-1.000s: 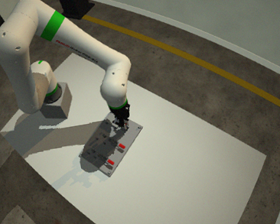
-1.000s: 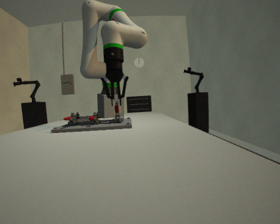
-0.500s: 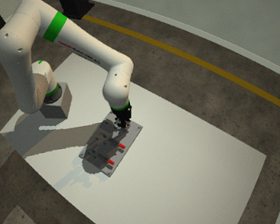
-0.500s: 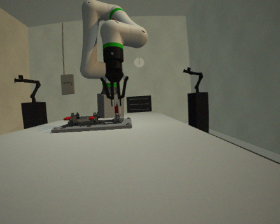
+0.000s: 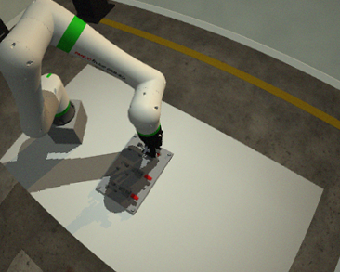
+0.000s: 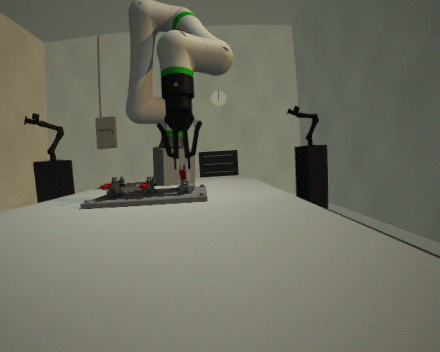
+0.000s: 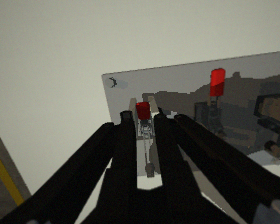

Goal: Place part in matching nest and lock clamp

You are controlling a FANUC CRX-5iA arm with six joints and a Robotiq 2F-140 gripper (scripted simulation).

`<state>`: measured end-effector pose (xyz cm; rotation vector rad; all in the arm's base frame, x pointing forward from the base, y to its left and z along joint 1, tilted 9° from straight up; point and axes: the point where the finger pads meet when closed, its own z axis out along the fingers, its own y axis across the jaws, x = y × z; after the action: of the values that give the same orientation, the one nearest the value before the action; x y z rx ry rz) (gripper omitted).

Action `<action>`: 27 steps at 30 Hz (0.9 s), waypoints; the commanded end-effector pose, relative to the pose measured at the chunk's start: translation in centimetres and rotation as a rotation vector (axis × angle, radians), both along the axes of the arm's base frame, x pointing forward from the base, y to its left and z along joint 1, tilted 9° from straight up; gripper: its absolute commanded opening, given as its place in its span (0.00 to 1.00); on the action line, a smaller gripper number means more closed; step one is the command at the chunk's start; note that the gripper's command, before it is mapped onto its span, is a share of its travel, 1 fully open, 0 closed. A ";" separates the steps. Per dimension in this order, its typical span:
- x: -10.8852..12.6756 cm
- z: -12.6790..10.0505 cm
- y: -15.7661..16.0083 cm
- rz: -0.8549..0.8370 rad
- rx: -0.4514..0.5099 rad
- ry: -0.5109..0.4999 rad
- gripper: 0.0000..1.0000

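The fixture plate [image 5: 162,163] [image 6: 165,201] [image 7: 160,82] lies on the table. My gripper [image 5: 153,156] [image 6: 182,165] [image 7: 142,105] is over the nest at the plate's end, its fingers a narrow gap apart. That nest's red clamp handle [image 6: 182,174] [image 7: 143,110] stands roughly upright at the fingertips, between them in the wrist view, with the finger pads against both sides; I have a grip on it. The clamp's bar tip [image 7: 150,170] shows between the fingers. I cannot make out the part; the fingers and shadow hide much of the nest.
The middle clamp's red handle [image 5: 148,177] [image 6: 144,185] [image 7: 217,83] and the far clamp's red handle [image 5: 134,196] [image 6: 105,186] lie low, pointing outward. Their clamps stand beside my gripper on the same plate. The arm's pedestal [image 5: 67,133] is behind the fixture.
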<state>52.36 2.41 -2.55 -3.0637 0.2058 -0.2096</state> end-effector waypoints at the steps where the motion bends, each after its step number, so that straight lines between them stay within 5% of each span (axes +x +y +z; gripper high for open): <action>1: 0.5 -0.2 0.0 0.000 0.000 -0.001 0.00; 27: 1.9 -1.8 -0.1 0.000 0.000 -0.001 0.00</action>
<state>54.22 2.29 -4.10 -3.0636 0.2053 -0.2123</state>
